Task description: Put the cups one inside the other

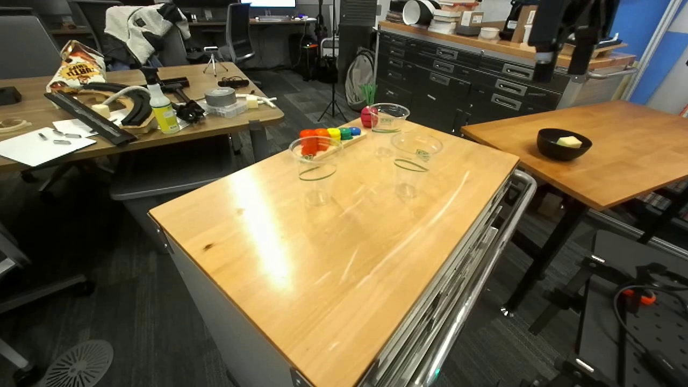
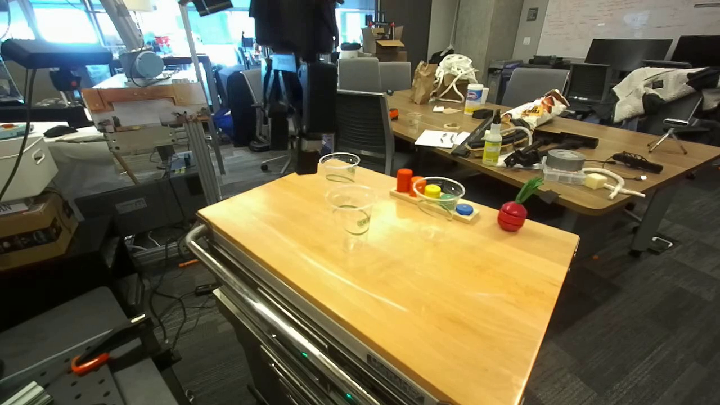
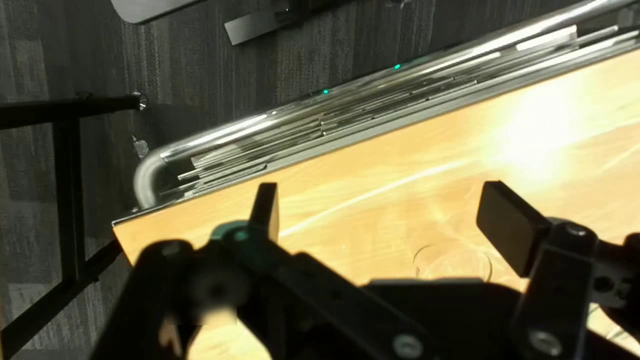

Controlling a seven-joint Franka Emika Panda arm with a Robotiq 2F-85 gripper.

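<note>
Three clear cups stand upright and apart on the wooden cart top. In an exterior view, one cup is near the coloured blocks, another cup stands to its right, and a third cup is behind. An exterior view also shows a cup in the middle, a cup behind it, and a cup before the blocks. My gripper is open and empty, above the cups' height; it also shows in an exterior view. In the wrist view, below the open fingers, a cup is partly hidden by the gripper body.
A rack of coloured blocks and a red toy radish with green leaves sit on the cart top. A chrome handle runs along one cart edge. A black bowl with a pale yellow piece stands on a side table.
</note>
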